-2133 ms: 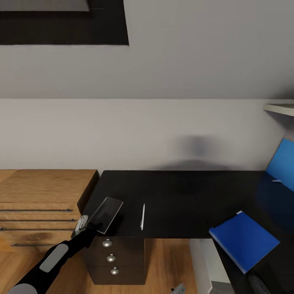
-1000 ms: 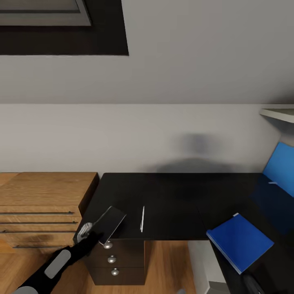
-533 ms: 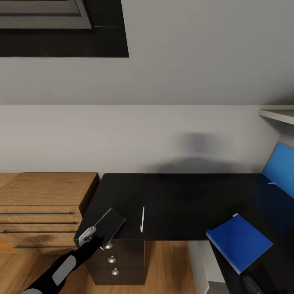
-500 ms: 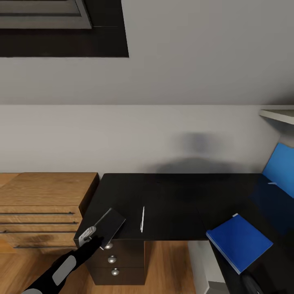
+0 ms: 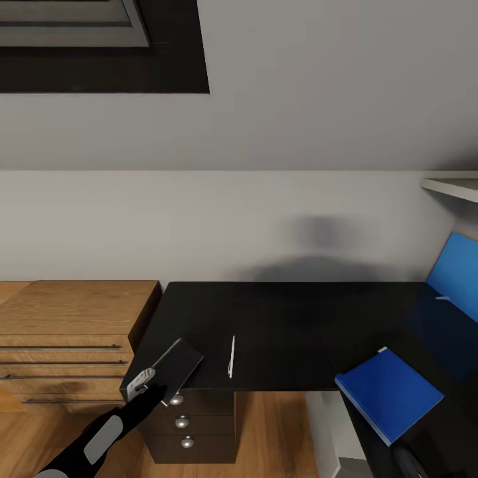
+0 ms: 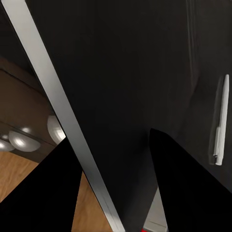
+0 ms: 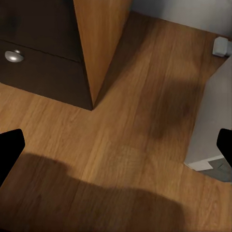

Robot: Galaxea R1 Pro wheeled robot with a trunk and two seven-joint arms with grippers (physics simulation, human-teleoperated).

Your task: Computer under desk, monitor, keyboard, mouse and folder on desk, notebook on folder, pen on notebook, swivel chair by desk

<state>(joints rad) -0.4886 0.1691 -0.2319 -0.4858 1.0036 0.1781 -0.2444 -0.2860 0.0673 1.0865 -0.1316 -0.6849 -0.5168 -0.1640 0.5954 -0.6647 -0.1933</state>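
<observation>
While the left pincer [image 5: 151, 383] clamps the dark notebook [image 5: 174, 364] at the table's [image 5: 279, 318] seven-o'clock corner, tilting it for lifting, the right pincer's [image 7: 116, 145] fingers spread wide, empty.

Home study corner: black desk [image 5: 285, 318], wooden chest [image 5: 66, 332], wood floor [image 7: 121, 159].
</observation>
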